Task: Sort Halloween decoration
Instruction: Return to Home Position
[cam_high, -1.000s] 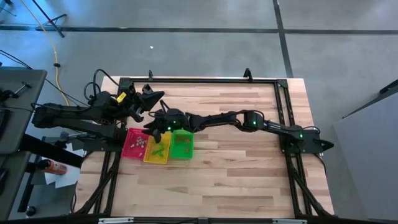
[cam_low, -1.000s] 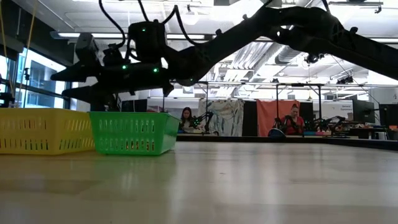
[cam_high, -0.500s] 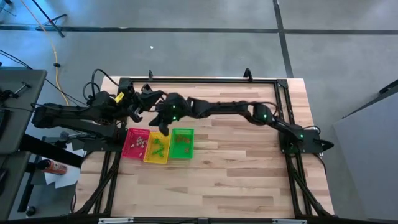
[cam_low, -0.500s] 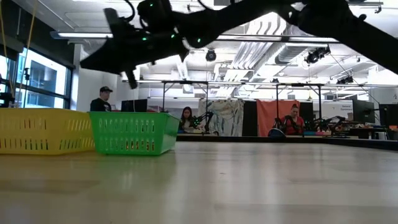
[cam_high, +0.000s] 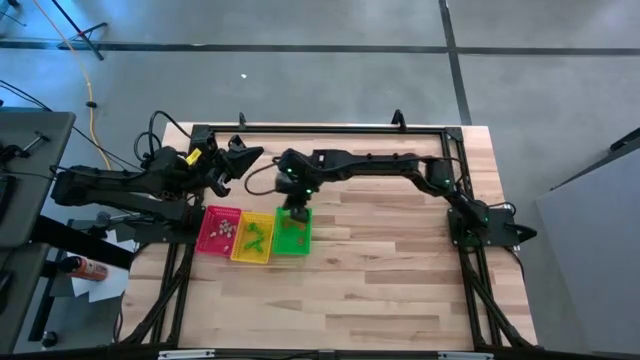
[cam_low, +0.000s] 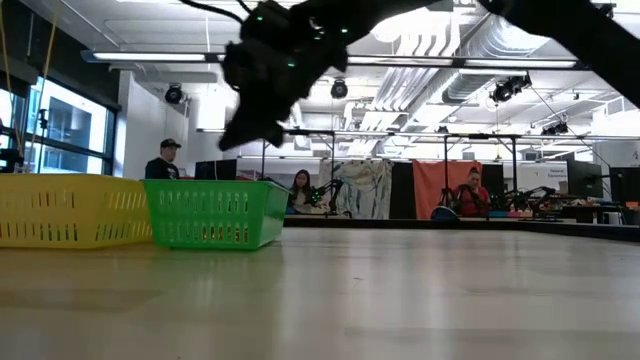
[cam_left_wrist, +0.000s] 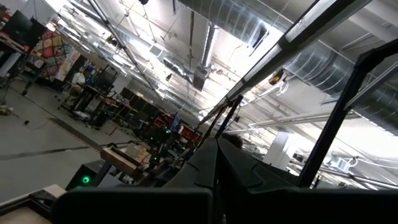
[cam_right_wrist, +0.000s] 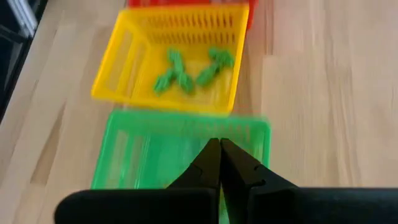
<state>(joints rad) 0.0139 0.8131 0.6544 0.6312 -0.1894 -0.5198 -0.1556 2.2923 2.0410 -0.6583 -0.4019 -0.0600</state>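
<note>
Seemingly the sorting is done, with trinkets (cam_right_wrist: 178, 72) lying in the yellow tray (cam_right_wrist: 107, 73), so next we should draw our right gripper (cam_right_wrist: 219, 144), jaws pressed together and empty over the green tray (cam_right_wrist: 124, 155), home like the parked, closed left gripper (cam_high: 243, 157).

Soft, even overhead light fills the high view; the counter (cam_high: 380, 270) looks pale and carries only faint shadows beneath the arms. In the low view, ceiling strip lights (cam_low: 150, 57) and a window (cam_low: 60, 130) glare brightly, so the right arm (cam_low: 290, 40) is a smeared dark silhouette, and the nearest counter surface is out of focus. Bright ceiling glare washes out the left wrist view. In the right wrist view the green tray (cam_right_wrist: 155, 149) is blurred and the yellow tray (cam_right_wrist: 124, 68) slightly clearer.
</note>
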